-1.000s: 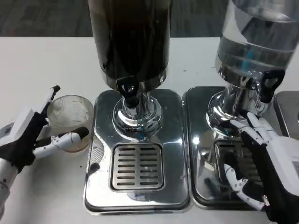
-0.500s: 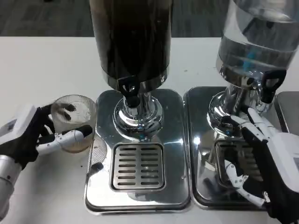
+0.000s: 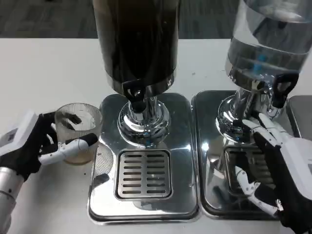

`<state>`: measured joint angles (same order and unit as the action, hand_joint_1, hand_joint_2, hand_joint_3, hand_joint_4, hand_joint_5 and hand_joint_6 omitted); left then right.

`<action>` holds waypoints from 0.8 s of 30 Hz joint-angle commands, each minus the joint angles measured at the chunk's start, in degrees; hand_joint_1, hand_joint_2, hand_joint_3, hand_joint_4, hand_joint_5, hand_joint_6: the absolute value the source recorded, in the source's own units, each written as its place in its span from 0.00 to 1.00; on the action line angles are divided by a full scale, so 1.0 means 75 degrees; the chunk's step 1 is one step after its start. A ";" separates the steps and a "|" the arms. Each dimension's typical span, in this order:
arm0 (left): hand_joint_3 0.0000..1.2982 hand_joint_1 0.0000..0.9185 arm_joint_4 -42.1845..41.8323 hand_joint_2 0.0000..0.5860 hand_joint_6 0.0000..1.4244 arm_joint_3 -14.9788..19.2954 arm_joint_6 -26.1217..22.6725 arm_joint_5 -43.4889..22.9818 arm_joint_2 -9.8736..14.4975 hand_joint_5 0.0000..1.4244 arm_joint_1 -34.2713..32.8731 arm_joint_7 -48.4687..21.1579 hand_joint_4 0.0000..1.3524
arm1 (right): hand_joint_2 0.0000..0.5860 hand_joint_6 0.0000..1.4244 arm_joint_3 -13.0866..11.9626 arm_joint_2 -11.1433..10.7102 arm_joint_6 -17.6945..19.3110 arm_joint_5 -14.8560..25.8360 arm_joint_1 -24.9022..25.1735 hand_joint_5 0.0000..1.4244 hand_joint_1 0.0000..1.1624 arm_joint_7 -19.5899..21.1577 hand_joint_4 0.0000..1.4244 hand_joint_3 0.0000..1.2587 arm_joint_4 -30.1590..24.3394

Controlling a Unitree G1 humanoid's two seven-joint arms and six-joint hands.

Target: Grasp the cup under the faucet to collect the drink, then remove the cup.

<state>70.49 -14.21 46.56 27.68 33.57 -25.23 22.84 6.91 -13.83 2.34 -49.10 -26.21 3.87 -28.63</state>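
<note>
Clear plastic, the cup (image 3: 78, 130) now sits inside my left hand (image 3: 30, 146), where a second ago my fingers were still spread open beside it; since then the cup has shifted a little toward the dark dispenser (image 3: 136, 44). My thumb (image 3: 73, 144) crosses the cup's near side and darker fingers show through its far wall, so I am holding it. How firmly I cannot tell. It stands upright on the white table (image 3: 48, 73), just left of the steel drip tray (image 3: 144, 168), not under the black faucet (image 3: 135, 93). My right hand (image 3: 273, 165) hovers with fingers apart over the neighbouring tray, its wrist cut off by the frame
</note>
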 commanded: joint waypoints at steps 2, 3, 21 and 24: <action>0.39 0.29 -0.0129 0.35 0.67 0.0021 0.0341 0.0047 0.0088 0.57 0.0156 0.0188 0.42 | 0.92 0.11 -0.0057 -0.0026 0.0031 0.0106 0.0045 0.04 0.58 0.0059 0.05 0.17 -0.0017; 0.39 0.29 -0.0148 0.35 0.67 0.0027 0.0385 0.0046 0.0105 0.57 0.0184 0.0213 0.42 | 0.92 0.11 -0.0052 -0.0028 0.0020 0.0093 0.0043 0.04 0.59 0.0046 0.05 0.17 -0.0026; 0.39 0.27 -0.0629 0.33 0.67 0.0439 0.1112 -0.0103 0.0311 0.57 0.0710 0.0478 0.42 | 0.92 0.10 -0.0047 -0.0011 0.0010 0.0140 0.0124 0.04 0.59 0.0063 0.05 0.17 -0.0047; 0.39 0.27 -0.0730 0.33 0.67 0.0513 0.1249 -0.0107 0.0316 0.57 0.0794 0.0454 0.42 | 0.92 0.10 -0.0027 -0.0018 0.0005 0.0131 0.0152 0.04 0.59 0.0032 0.05 0.17 -0.0045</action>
<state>66.37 -11.50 54.01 27.62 35.00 -19.67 25.02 6.91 -13.81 2.34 -48.28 -25.75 3.87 -28.63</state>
